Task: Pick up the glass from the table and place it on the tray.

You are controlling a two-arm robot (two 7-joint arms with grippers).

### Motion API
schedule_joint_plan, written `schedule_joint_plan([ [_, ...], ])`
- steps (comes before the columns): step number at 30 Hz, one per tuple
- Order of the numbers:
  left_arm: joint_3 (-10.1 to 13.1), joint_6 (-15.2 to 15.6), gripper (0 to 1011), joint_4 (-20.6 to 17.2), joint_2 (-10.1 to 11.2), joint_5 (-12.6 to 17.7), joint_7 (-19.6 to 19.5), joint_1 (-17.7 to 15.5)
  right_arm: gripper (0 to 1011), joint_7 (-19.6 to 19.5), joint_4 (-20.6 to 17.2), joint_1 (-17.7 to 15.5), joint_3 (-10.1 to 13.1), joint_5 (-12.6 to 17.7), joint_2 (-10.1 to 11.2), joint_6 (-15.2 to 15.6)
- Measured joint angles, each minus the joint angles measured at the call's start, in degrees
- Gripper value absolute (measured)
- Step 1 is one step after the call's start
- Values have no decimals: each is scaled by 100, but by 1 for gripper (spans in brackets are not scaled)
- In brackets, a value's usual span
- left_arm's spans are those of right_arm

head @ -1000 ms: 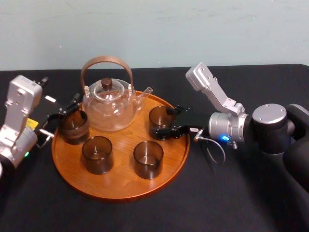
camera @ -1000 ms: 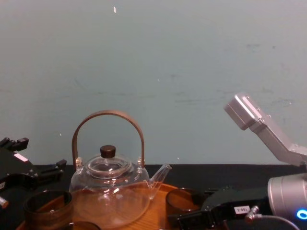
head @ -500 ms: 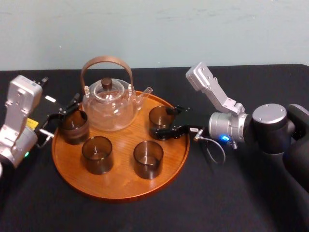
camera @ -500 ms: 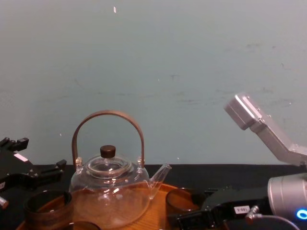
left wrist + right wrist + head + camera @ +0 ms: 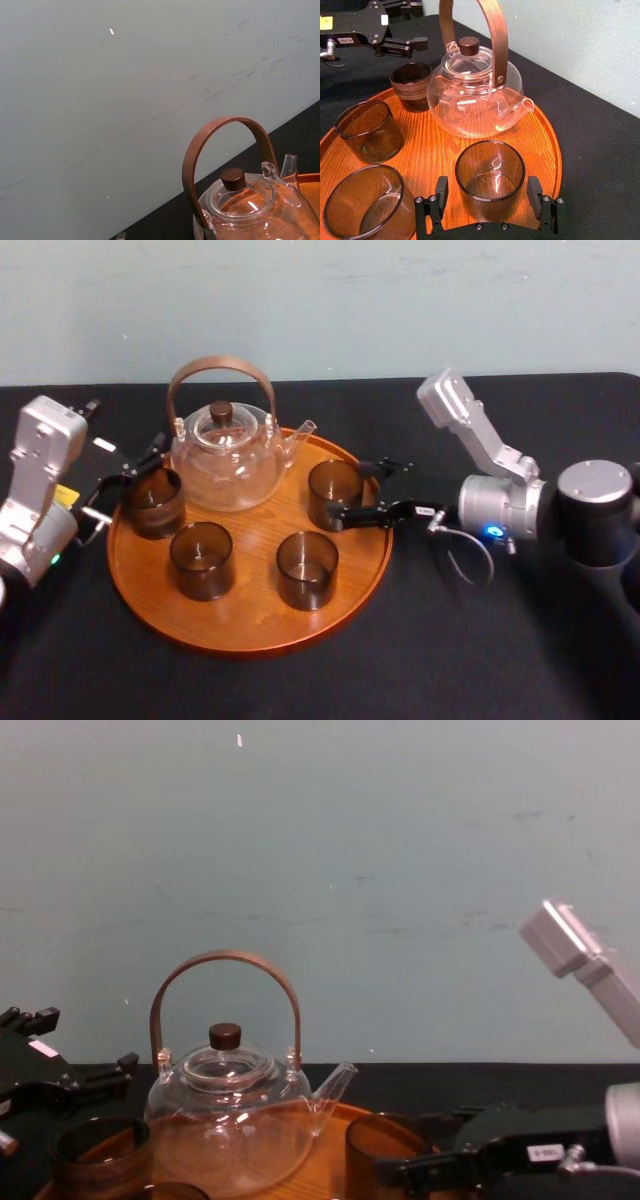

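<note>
The glass [image 5: 334,494], a smoky brown tumbler, stands upright on the right side of the round wooden tray [image 5: 250,625]. My right gripper [image 5: 353,491] is open at the tray's right rim. Its fingertips flank the glass's near side without touching it. In the right wrist view the glass [image 5: 490,177] sits between the two black fingers [image 5: 440,192], with a gap on each side. My left gripper [image 5: 128,440] is open and rests off the tray's far left rim, by another tumbler. The black table [image 5: 480,660] spreads around the tray.
A clear glass teapot [image 5: 225,455] with an arched wooden handle stands at the tray's back. Three more brown tumblers stand on the tray: far left [image 5: 152,502], front left [image 5: 201,560] and front middle [image 5: 306,569]. A pale wall rises behind the table.
My right arm has drawn back to the right, so its fingers now reach only the glass's near side. The glass stays on the tray. The left arm has not moved.
</note>
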Motion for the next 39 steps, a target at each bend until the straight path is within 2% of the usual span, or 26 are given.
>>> schedule_joint_plan([
  [6,0,0,1001,0,0,0,0,0,1002,-20,-398,-240,126,148,286,25],
  [12,0,0,1001,0,0,0,0,0,1002,-112,-997,-646,377,384,720,-70],
  [16,0,0,1001,0,0,0,0,0,1002,-183,-1269,-861,537,514,932,-160],
  [21,0,0,1001,0,0,0,0,0,1003,-375,-1535,-1099,749,642,1113,-243],
  [28,0,0,1001,0,0,0,0,0,1002,-1071,-1834,-1473,1181,729,1130,-311],
  [34,0,0,1001,0,0,0,0,0,1002,-1732,-1934,-1753,1605,770,933,-368],
  [39,0,0,1001,0,0,0,0,0,1002,-2100,-1941,-1899,1761,587,790,-590],
])
